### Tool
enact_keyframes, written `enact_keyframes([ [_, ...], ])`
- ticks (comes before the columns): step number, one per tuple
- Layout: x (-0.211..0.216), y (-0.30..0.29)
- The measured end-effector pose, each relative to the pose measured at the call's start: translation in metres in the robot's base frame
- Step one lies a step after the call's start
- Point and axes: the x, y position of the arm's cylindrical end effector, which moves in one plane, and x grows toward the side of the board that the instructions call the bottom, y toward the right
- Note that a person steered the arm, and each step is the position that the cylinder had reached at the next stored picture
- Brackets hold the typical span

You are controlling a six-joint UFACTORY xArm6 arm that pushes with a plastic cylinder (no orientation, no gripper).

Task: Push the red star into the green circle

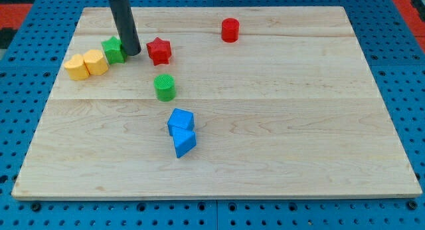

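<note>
The rod's tip [133, 52] — a bare rod with no jaws to open or close — sits just left of the red star [159, 51], beside the green star [113, 50]. The green circle [165, 88] lies below the red star, so a rightward shove would likely miss it — or drag the green star along.

No legible text (none anywhere)

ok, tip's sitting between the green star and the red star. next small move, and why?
Probably slide my tip toward the view's top and then right, to get above the red star. The green circle lies just below the star, slightly right, so the push must run down the view. From where it is, left of the star and close beside the green star, a push would send it right, missing the circle.
</note>
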Motion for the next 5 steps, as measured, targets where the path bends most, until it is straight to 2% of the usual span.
enact_keyframes([
  [1, -0.018, -0.008],
  [3, -0.024, -0.038],
  [4, -0.024, -0.011],
  [5, -0.022, 0.041],
])
